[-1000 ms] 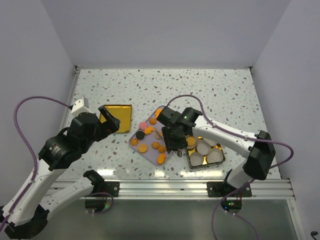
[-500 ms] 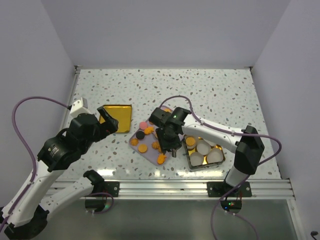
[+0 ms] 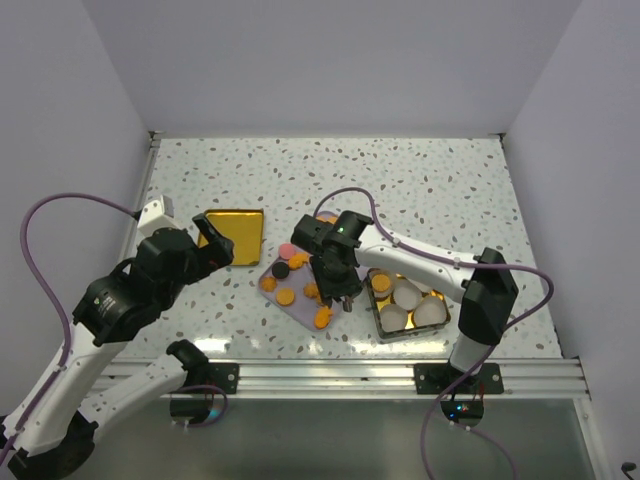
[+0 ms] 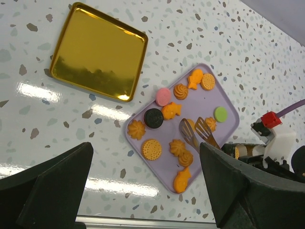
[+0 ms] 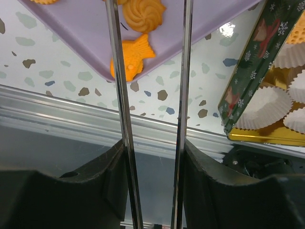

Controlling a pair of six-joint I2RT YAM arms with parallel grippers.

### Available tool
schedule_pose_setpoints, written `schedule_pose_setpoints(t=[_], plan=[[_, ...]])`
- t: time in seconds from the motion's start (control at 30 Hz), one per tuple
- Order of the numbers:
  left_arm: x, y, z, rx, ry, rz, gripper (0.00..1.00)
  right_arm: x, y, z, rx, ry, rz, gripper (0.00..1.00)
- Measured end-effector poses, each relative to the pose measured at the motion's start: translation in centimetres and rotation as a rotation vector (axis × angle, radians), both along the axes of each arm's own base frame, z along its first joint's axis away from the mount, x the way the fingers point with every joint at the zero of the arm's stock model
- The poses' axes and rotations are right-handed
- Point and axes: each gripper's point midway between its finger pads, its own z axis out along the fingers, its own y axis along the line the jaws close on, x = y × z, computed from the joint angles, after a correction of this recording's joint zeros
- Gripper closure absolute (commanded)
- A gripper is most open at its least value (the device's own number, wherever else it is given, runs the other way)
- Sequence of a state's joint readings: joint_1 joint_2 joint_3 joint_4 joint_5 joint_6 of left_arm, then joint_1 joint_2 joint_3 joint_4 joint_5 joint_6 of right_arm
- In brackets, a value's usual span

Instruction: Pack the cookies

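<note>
Several cookies (image 4: 151,149), mostly orange plus a pink, a black and a green one, lie on a purple tray (image 4: 164,136), which also shows in the top view (image 3: 283,308). My right gripper (image 3: 336,281) is shut on metal tongs (image 4: 199,132) and holds them over the tray's right part. The two blades (image 5: 119,95) stand apart, with their tips over orange cookies. A fish-shaped cookie (image 5: 136,55) lies by the tray's near corner. My left gripper (image 3: 214,246) is open and empty, raised over the table left of the tray. Its fingers frame the left wrist view (image 4: 147,191).
A green patterned tin (image 3: 380,322) right of the tray holds white paper cups (image 3: 418,306) and one orange cookie (image 3: 382,283). The tin also shows in the right wrist view (image 5: 238,95). A gold lid (image 3: 240,232) lies left of the tray. A metal rail (image 3: 330,375) runs along the near edge.
My right gripper with the tongs has moved only slightly left, still over the purple tray. My left arm has barely moved.
</note>
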State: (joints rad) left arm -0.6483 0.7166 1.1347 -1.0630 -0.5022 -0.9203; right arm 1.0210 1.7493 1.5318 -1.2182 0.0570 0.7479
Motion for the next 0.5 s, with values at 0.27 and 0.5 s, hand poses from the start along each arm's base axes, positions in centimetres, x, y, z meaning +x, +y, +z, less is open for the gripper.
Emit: schedule_pose_setpoints(t=[0.27,0.5], plan=[[0.01,0.14,-0.02,0.018,-0.002,-0.006,0.0,-0.19,-0.69,0.29,-0.029,0.004,-0.004,0.55],[0.05,0.14,-0.06,0.024,-0.001,-0.009,0.0,-0.5,-0.48,0.28,-0.027,0.005,0.003,0.55]])
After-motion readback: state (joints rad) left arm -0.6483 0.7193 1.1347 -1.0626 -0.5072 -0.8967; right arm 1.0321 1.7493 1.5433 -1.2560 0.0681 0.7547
